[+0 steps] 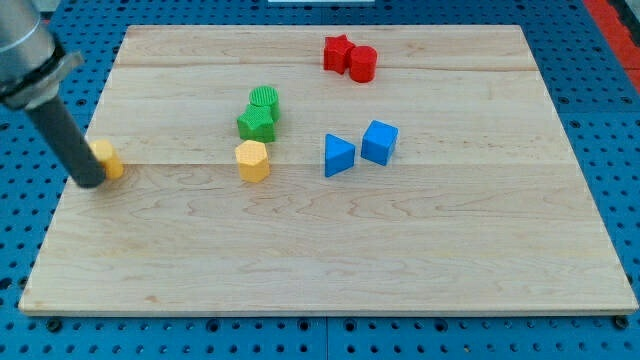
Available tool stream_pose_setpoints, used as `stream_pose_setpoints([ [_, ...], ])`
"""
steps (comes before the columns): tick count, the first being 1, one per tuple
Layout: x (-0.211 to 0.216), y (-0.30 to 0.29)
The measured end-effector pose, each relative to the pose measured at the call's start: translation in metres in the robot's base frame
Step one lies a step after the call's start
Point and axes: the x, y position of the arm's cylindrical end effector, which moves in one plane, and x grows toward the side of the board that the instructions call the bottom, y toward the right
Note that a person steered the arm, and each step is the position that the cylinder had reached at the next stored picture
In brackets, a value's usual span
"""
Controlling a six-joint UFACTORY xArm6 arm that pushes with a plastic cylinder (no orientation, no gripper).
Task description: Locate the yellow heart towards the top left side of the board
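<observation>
Yellow heart (106,159) sits at the surface's (330,260) left edge, touching my tip (90,182); no fingers show. Rightward: yellow hexagon (252,160), two touching green blocks (260,113), blue triangle (338,155), blue cube (379,141), red pair (350,57).

A pale wooden board (330,250) is lying flat, filling most of the view, its grain lines running left to right. Around the board, a blue pegboard (600,110) is showing on every side, dotted with regular rows of small holes. Beyond the board's upper right corner, a red strip (618,18) is showing. Soft, even light is falling over the board.
</observation>
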Motion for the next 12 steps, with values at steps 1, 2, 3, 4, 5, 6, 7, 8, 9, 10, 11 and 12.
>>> stream_pose_setpoints([
  [1, -0.044, 0.003],
  [2, -0.071, 0.026],
  [3, -0.074, 0.075],
  [4, -0.118, 0.065],
  [5, -0.127, 0.049],
  [6, -0.107, 0.054],
  [7, -0.107, 0.014],
  [8, -0.104, 0.007],
  [9, -0.104, -0.016],
  [10, -0.133, -0.012],
  [11, -0.157, 0.0],
  [12, -0.148, 0.008],
])
